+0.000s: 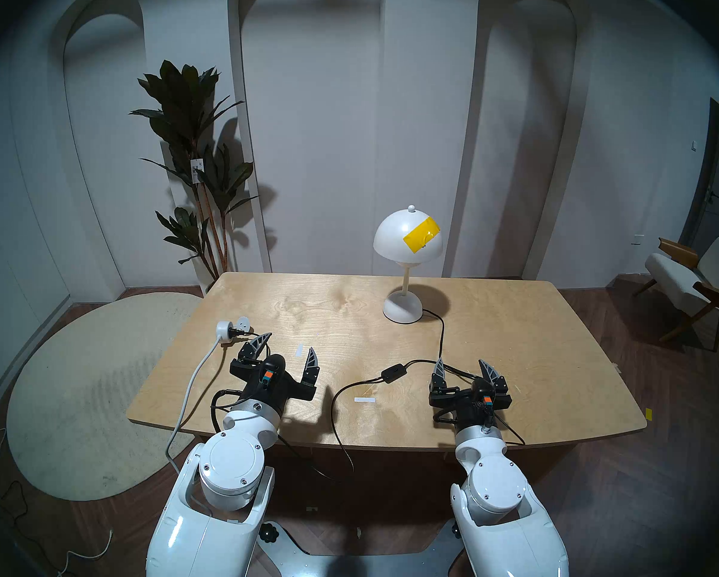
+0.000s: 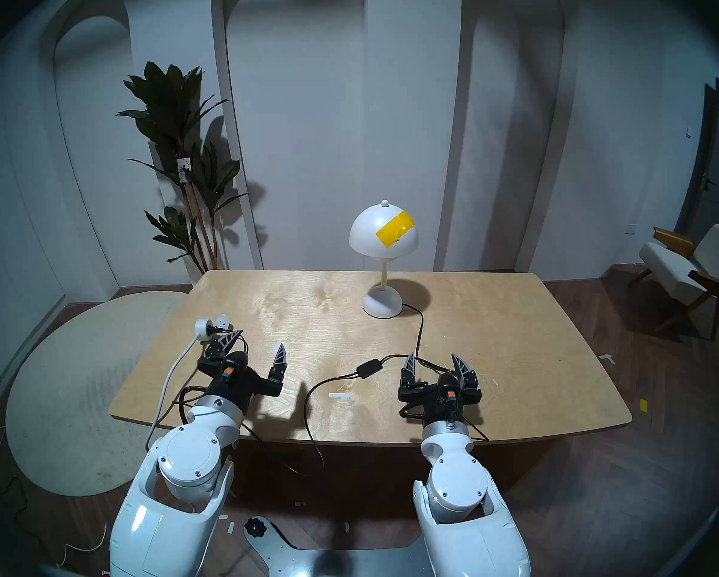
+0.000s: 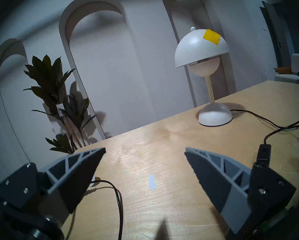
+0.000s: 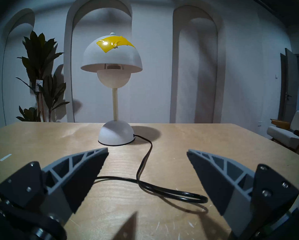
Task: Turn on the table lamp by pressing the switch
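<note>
Both grippers hovering spread over the table, lamp unlit.

Head views: the left gripper (image 1: 287, 347) and right gripper (image 1: 465, 366) are holding their fingers apart, gripping nothing; the switch (image 1: 393, 372) is lying just left of the right fingers, the lamp (image 1: 407, 264) standing beyond them.
Left wrist: the switch (image 3: 264, 154) is sitting beside the right-hand finger.
Right wrist: the cord (image 4: 164, 187) is looping between the fingers.

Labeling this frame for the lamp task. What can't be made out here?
- Switch button: too small in head views; left wrist view shows it edge-on behind a finger.
- Switch: outside the right wrist view.
- Cord: drops past the table edge.
- Socket: holes too small.
</note>
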Motion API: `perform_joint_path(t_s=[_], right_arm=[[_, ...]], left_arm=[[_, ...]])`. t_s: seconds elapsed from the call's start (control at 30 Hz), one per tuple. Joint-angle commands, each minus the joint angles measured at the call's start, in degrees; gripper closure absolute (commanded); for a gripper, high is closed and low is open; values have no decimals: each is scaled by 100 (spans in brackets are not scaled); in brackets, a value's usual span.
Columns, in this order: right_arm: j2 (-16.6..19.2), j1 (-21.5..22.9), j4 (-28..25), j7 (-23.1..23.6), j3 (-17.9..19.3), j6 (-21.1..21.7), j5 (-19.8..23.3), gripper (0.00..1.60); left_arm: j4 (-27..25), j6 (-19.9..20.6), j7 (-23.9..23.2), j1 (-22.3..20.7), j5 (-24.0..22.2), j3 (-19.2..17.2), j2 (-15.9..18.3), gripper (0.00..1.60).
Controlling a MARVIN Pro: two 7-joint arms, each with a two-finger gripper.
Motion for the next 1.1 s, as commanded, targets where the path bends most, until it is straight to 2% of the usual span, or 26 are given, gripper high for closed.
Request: perform_joint_path(t_s=[0.0, 0.23, 0.57, 0.6, 0.63, 0.7, 0.9, 1.07], right_arm=[[84, 101, 45, -537, -202, -315, -354, 0], [104, 135, 115, -724, -258, -364, -539, 0], [239, 250, 403, -874, -310, -868, -780, 0], [279, 712, -225, -636, -32, -324, -638, 0], [285, 741, -219, -706, 72, -570, -718, 0], [325, 747, -183, -762, 95, -669, -748, 0], [421, 983, -500, -675, 323, -588, -769, 0], [492, 1337, -909, -495, 487, -309, -714, 0]], left_arm=[[-103, -14, 15, -87, -24, -6, -34, 0], [-45, -21, 3, -112, -22, -9, -35, 0], [58, -66, 7, -141, -20, -21, -36, 0], [55, -38, 7, -133, -11, -17, -37, 0], [69, -31, 4, -125, -9, -15, -35, 0], [87, -26, 2, -116, -8, -14, -36, 0], [116, -26, 4, -120, -7, -16, -39, 0], [122, -32, 4, -128, -5, -13, -43, 0]])
